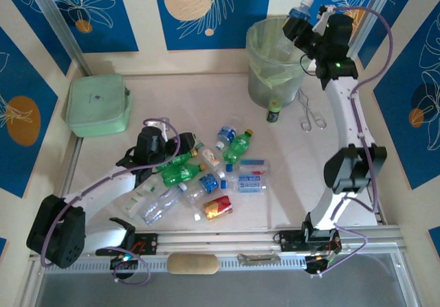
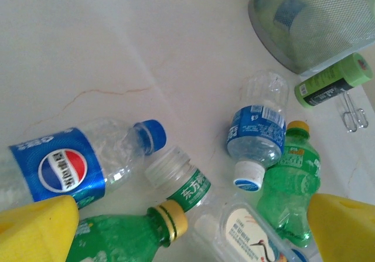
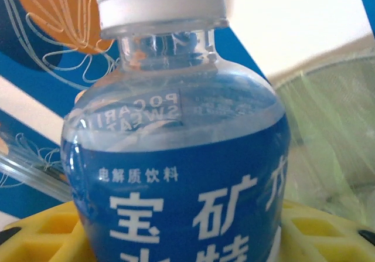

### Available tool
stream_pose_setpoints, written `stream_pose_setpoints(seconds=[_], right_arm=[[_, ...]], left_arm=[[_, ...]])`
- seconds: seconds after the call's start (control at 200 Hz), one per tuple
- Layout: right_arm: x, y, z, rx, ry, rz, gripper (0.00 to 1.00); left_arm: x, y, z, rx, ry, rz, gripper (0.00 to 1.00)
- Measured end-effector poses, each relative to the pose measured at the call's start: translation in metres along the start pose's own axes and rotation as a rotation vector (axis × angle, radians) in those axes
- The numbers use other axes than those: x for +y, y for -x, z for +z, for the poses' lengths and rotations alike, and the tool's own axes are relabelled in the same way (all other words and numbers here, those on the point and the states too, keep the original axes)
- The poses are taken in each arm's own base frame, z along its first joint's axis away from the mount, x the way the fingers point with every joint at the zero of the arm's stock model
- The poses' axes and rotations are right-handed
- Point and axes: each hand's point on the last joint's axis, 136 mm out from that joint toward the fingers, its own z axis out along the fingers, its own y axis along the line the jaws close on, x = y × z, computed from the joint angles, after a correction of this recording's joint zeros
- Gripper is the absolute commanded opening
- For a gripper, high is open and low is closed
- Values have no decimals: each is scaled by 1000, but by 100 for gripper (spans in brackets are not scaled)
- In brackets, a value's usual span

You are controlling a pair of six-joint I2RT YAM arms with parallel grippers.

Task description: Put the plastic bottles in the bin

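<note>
Left arm runs low from its near-left base, wrist reaching right into the pile. Left pincer (image 1: 165, 157) is open: yellow pads (image 2: 35, 230) spread wide, nothing between them, hovering just above the loose bottles (image 1: 206, 176).

Those bottles lie flat, bunched mid-desk, many touching or overlapping. We count roughly eleven: three green, one red-yellow can (image 1: 218, 207) nearest us, the rest clear and mostly blue-labelled. Where they overlap we cannot tell the exact count.

Room: the desk (image 1: 172, 94) is bare between the mint pouch (image 1: 98, 104) and the bin, and bare from the pile across to the right arm. Walls close in on the left, far and right sides.

A dark container (image 1: 273, 112) sits just beside the bin's near wall, with metal tongs (image 1: 311, 115) to its right.

The bin (image 1: 265, 80) sits far, right of centre, and has a green liner. One binned bottle (image 2: 288, 11) shows through its wall.

Right arm rises from its near-right base, forearm stretched far. Right pincer (image 1: 304, 25) is clamped on a blue-label bottle (image 3: 176, 156), pale cap up, held above the bin's far right rim.
</note>
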Motion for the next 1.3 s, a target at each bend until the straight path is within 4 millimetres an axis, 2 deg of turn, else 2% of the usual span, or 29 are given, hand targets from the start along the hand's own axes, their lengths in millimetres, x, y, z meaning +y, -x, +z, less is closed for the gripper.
stream_pose_setpoints(seconds=[0.145, 0.28, 0.485, 0.66, 0.82, 1.01, 1.301], right_arm=[[-16, 11, 33, -25, -32, -17, 56], [-39, 6, 60, -6, -91, -30, 56], [-80, -25, 91, 90, -185, -35, 57], [-103, -56, 101, 185, -245, -30, 58], [-109, -66, 100, 220, -267, -31, 63], [-106, -63, 97, 222, -265, -43, 79], [-82, -47, 90, 188, -230, -76, 83]], left_arm=[[6, -4, -11, -6, 20, 7, 100], [11, -6, -19, -17, 39, 8, 100], [15, -5, -24, -27, 58, 30, 100], [15, -4, -25, -30, 61, 33, 100], [15, -4, -25, -30, 61, 33, 100], [15, -4, -25, -29, 61, 33, 100], [16, -5, -24, -25, 64, 33, 100]])
